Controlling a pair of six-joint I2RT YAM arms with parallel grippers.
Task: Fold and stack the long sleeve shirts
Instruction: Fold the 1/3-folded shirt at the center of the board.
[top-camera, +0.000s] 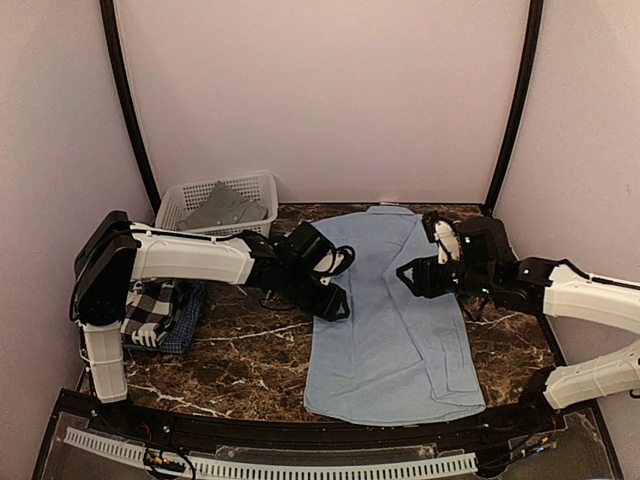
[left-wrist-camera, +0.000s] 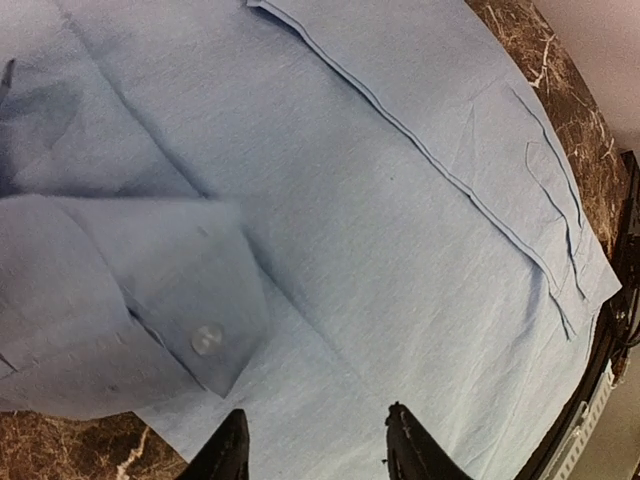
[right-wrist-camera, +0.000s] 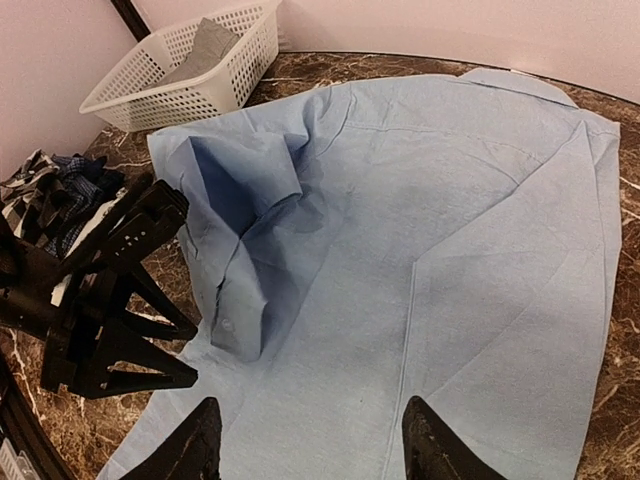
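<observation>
Left pincer and right pincer are held wide, empty, over one light blue shirt; two checked shirts and one grey shirt are counted.

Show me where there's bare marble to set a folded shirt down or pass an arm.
Widest bare marble: front left, between the checked shirt pile and the light blue shirt. A narrower strip lies right of that shirt, beside the right arm. Crowded: back left, where the left arm lies just in front of the basket; the centre is all shirt.
</observation>
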